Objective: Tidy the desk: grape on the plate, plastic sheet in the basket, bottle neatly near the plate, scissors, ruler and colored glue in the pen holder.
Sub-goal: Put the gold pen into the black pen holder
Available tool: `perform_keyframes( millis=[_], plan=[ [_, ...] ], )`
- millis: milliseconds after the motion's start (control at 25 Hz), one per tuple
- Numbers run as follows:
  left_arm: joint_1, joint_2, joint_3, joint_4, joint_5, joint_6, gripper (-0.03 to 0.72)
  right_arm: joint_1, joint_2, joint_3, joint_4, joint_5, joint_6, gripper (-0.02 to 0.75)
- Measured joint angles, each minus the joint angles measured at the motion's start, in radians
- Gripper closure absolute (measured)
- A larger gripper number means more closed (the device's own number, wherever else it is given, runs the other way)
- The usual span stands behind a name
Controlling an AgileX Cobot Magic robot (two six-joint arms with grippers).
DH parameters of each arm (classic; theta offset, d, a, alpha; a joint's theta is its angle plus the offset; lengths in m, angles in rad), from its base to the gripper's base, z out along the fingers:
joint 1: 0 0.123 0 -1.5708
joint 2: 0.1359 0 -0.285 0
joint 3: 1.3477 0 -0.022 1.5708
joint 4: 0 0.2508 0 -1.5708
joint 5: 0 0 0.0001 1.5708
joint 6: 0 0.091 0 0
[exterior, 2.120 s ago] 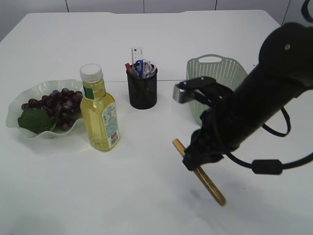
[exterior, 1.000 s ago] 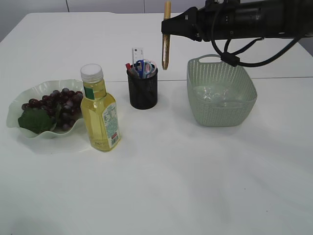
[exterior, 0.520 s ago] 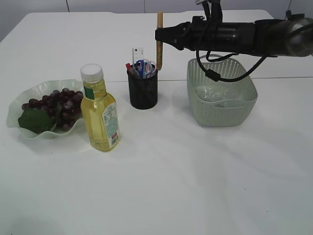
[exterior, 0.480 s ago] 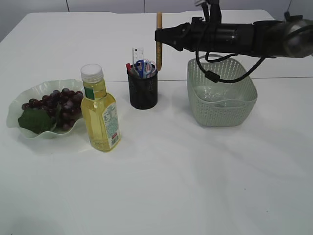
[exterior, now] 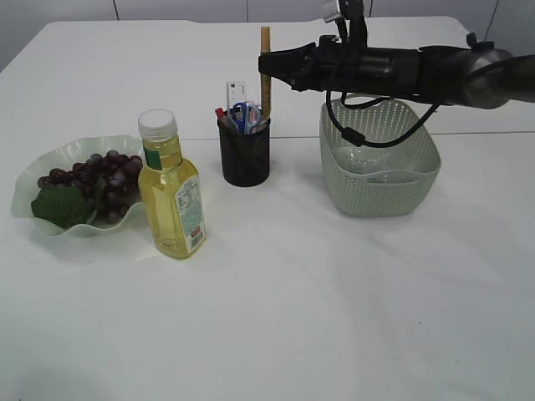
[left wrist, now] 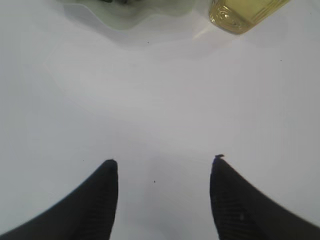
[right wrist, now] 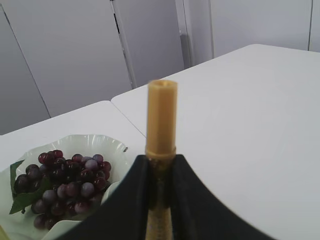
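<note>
My right gripper (exterior: pixel 269 66) reaches in from the right and is shut on the gold colored glue stick (exterior: pixel 265 96), held upright with its lower end at the rim of the black mesh pen holder (exterior: pixel 244 154). Blue-handled scissors (exterior: pixel 242 114) and a ruler (exterior: pixel 234 90) stand in the holder. The right wrist view shows the glue (right wrist: pixel 161 117) clamped between my black fingers (right wrist: pixel 131 200). Grapes (exterior: pixel 109 171) lie on the wavy plate (exterior: pixel 63 152). The oil bottle (exterior: pixel 170 188) stands right of the plate. The plastic sheet (exterior: pixel 368 159) lies in the green basket (exterior: pixel 380 188). My left gripper (left wrist: pixel 165 160) is open over bare table.
The bottle's base (left wrist: pixel 245 7) and the plate's edge (left wrist: pixel 130 12) show at the top of the left wrist view. The white table has a seam running behind the pen holder and basket. The left arm does not show in the exterior view.
My right gripper lifted the glue from the front right of the table, turned it upright, carried it left over the pen holder, and lowered its end to the rim.
</note>
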Motion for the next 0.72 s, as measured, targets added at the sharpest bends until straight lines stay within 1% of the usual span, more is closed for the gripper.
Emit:
perform_keyframes(
  millis=[120, 480, 720],
  plan=[
    [0.000, 0.000, 0.000, 0.000, -0.010, 0.000, 0.256, 0.002, 0.015, -0.023, 0.000, 0.011, -0.002, 0.656],
    [0.000, 0.000, 0.000, 0.027, -0.016, 0.000, 0.256, 0.030, 0.035, -0.027, 0.000, 0.019, -0.002, 0.656],
    [0.000, 0.000, 0.000, 0.030, -0.016, 0.000, 0.256, 0.031, 0.043, -0.027, 0.000, 0.017, -0.002, 0.656]
  ],
)
